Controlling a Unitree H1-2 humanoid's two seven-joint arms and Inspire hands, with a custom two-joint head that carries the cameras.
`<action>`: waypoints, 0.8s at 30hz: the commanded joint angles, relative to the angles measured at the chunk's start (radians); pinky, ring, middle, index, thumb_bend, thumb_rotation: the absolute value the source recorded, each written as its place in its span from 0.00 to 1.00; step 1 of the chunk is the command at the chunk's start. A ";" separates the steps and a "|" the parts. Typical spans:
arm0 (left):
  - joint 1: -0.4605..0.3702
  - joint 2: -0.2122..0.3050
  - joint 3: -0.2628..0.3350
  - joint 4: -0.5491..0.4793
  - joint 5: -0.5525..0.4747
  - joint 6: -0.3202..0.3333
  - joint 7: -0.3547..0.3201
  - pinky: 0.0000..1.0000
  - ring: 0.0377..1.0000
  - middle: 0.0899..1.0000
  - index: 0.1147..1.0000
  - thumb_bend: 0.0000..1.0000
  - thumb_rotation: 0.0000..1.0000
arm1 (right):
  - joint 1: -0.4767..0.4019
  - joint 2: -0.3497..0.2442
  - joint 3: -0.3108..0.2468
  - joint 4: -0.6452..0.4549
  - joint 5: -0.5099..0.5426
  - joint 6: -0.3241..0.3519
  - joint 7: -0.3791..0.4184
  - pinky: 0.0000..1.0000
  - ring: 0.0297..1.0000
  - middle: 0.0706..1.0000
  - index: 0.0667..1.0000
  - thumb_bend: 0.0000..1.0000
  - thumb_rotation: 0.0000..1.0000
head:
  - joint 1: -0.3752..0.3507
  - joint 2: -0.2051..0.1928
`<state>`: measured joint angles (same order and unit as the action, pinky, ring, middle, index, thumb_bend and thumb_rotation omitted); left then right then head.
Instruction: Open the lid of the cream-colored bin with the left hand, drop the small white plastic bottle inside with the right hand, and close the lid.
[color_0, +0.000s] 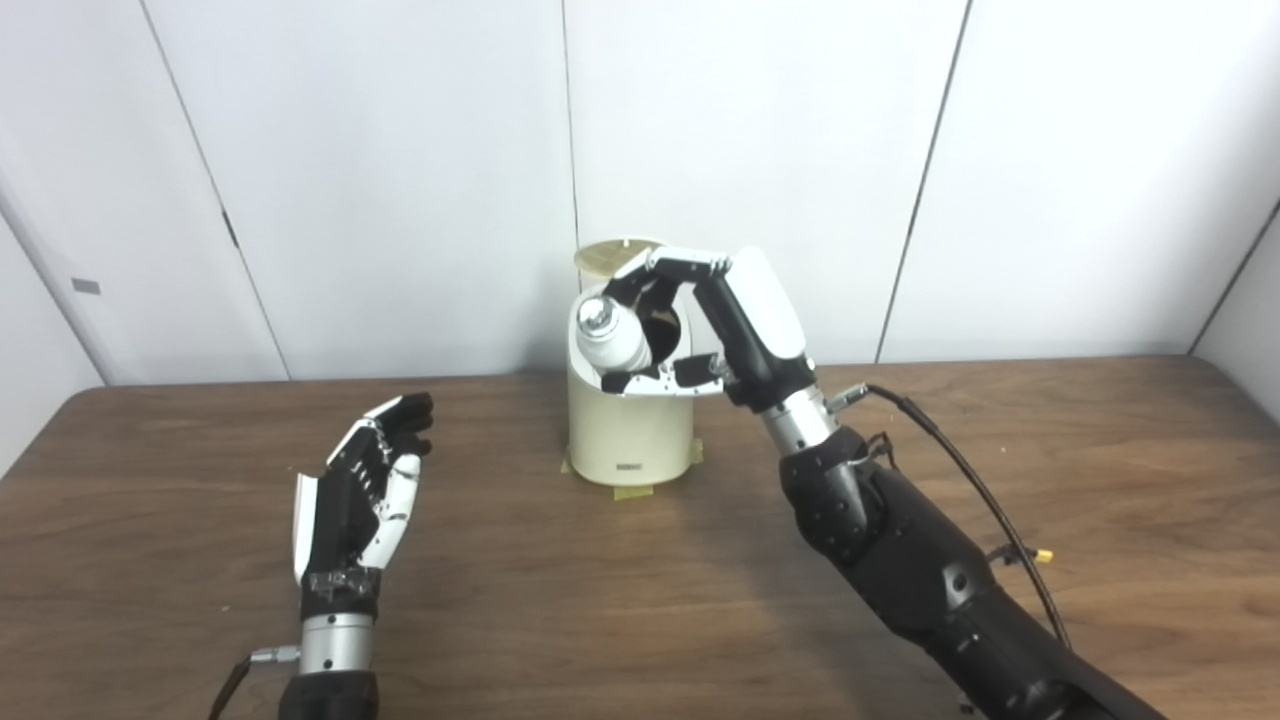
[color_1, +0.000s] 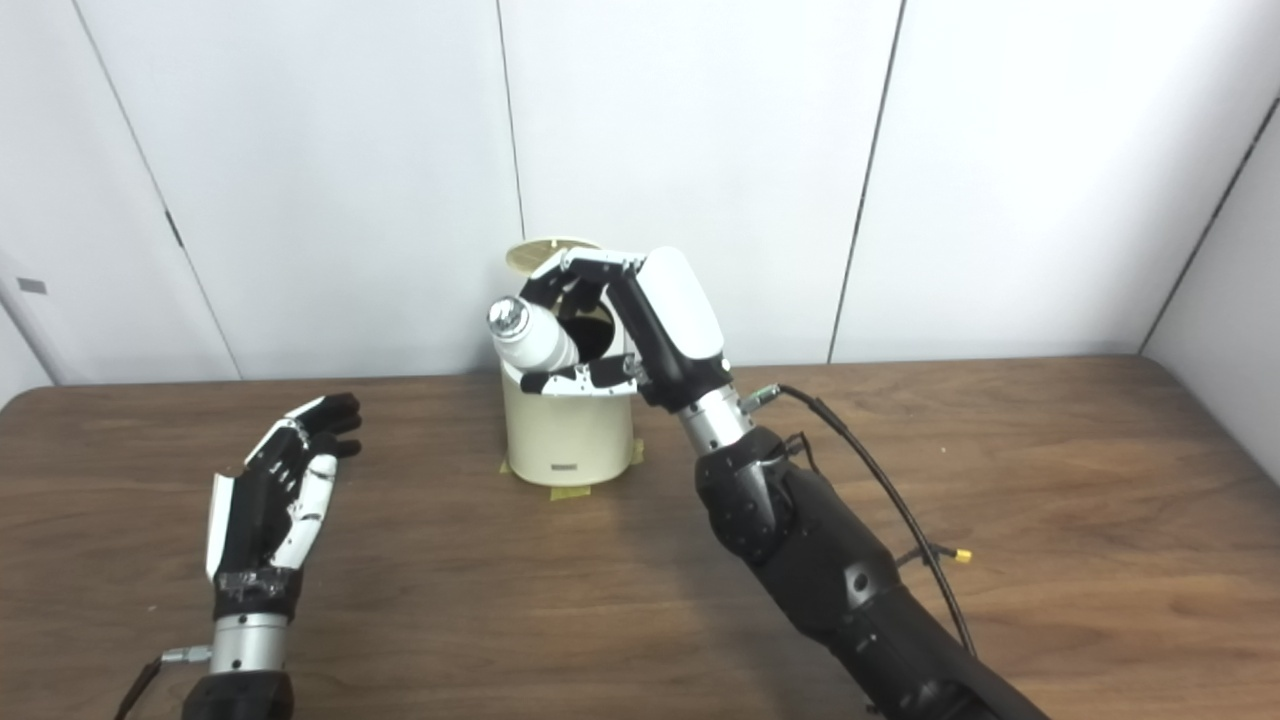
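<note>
The cream-colored bin stands at the back middle of the table, taped down at its base. Its round lid is tipped up behind the opening. My right hand hovers over the bin's mouth, shut on the small white plastic bottle, which lies tilted with its silvery cap toward the left, above the rim. My left hand is half open, fingers together, above the table well left of the bin and apart from it.
The brown wooden table runs wide on both sides of the bin. White wall panels stand close behind it. A black cable loops beside my right forearm.
</note>
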<state>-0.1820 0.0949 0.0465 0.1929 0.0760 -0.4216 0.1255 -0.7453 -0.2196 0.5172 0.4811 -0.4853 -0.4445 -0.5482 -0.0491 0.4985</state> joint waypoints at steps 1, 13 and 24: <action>0.074 -0.017 -0.018 0.056 0.045 -0.043 0.015 0.70 0.76 0.75 0.72 0.32 0.59 | -0.078 -0.012 0.010 -0.003 -0.004 -0.025 -0.054 0.39 0.42 0.45 0.45 0.52 0.00 | 0.000 0.001; 0.077 -0.014 -0.026 0.050 0.066 -0.042 0.028 0.69 0.76 0.75 0.73 0.32 0.60 | -0.120 -0.037 0.074 0.064 -0.004 -0.025 -0.124 0.40 0.43 0.45 0.45 0.52 0.00 | 0.006 0.001; 0.083 -0.021 -0.030 0.037 0.073 -0.035 0.031 0.70 0.76 0.76 0.73 0.31 0.60 | -0.164 -0.051 0.134 0.102 -0.010 -0.025 -0.184 0.39 0.42 0.45 0.45 0.52 0.00 | 0.015 0.000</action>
<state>-0.1792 0.0957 0.0350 0.1806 0.1125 -0.4215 0.1513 -0.8419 -0.2608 0.6519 0.5851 -0.4996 -0.4461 -0.7023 -0.0338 0.4970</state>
